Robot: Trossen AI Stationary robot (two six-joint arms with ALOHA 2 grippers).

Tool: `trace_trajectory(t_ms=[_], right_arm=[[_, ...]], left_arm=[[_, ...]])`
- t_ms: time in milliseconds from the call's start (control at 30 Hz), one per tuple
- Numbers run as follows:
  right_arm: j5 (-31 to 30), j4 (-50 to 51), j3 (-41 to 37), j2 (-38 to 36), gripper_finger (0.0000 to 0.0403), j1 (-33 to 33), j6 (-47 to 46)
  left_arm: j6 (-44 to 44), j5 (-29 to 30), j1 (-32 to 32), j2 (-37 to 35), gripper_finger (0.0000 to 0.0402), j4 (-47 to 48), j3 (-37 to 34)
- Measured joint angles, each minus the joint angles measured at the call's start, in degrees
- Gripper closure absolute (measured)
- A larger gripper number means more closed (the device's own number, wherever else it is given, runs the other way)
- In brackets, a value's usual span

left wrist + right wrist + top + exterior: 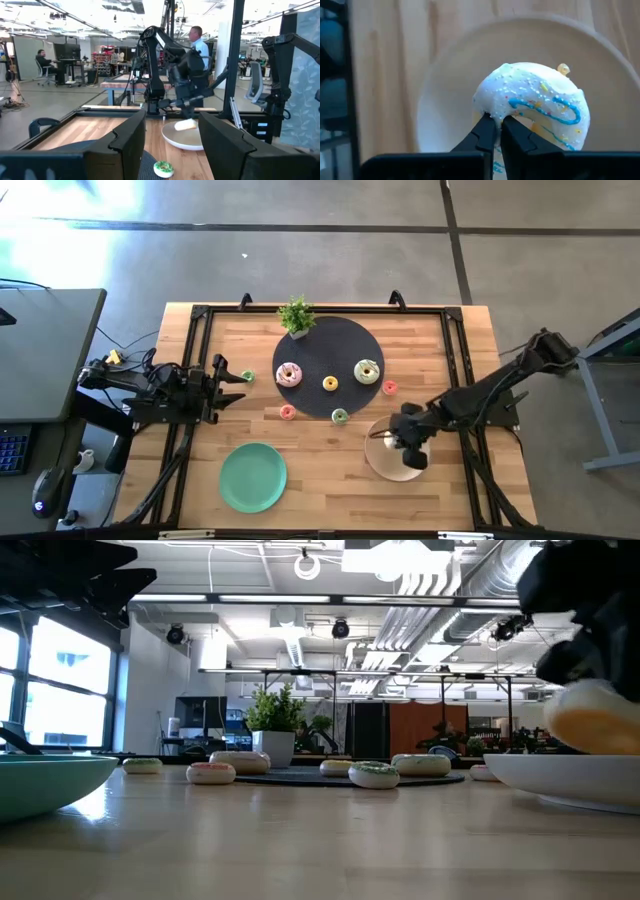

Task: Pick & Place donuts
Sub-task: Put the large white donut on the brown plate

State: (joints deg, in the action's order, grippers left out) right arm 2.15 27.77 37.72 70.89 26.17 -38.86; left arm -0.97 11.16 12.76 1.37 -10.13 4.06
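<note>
My right gripper (409, 448) hangs over a beige plate (380, 462) near the table's right side, shut on a white-iced donut with blue drizzle (540, 100). Several more donuts lie flat on or around the round black mat (330, 350): a pink one (289, 374), a white-green one (367, 371), a yellow mini (330, 383), pink minis (389, 387) (287, 412) and green minis (339, 416) (247, 376). My left gripper (238, 376) waits open at the table's left side, beside a green mini donut. My right gripper pinches the white donut's ring (495, 114) between its two fingers (485, 132), which lie close together. It comes from above, pointing down. The donut hangs tilted below the fingers (590, 720), just over the plate (560, 775); whether it touches the plate, I cannot tell.
A green plate (253, 476) sits near the table's near edge, left of centre. A small potted plant (297, 315) stands at the mat's far edge. A black frame (190, 360) borders the tabletop. People show in the room beyond the table (200, 45).
</note>
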Motion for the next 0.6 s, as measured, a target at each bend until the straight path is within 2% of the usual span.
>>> trace_trajectory(t_ms=[167,400,600], right_arm=[[-4.6,3.7,-1.0,0.0,0.0363,1.4,-1.6],[-4.8,3.2,-1.1,0.0,0.032,1.4,-1.2],[-4.3,3.1,-1.1,0.0,0.0265,1.4,-2.1]], left_arm=[[0.0,0.1,0.0,0.0,0.022,0.0,0.0],[0.0,0.1,0.0,0.0,0.022,0.0,0.0],[0.0,0.1,0.0,0.0,0.022,0.0,0.0]])
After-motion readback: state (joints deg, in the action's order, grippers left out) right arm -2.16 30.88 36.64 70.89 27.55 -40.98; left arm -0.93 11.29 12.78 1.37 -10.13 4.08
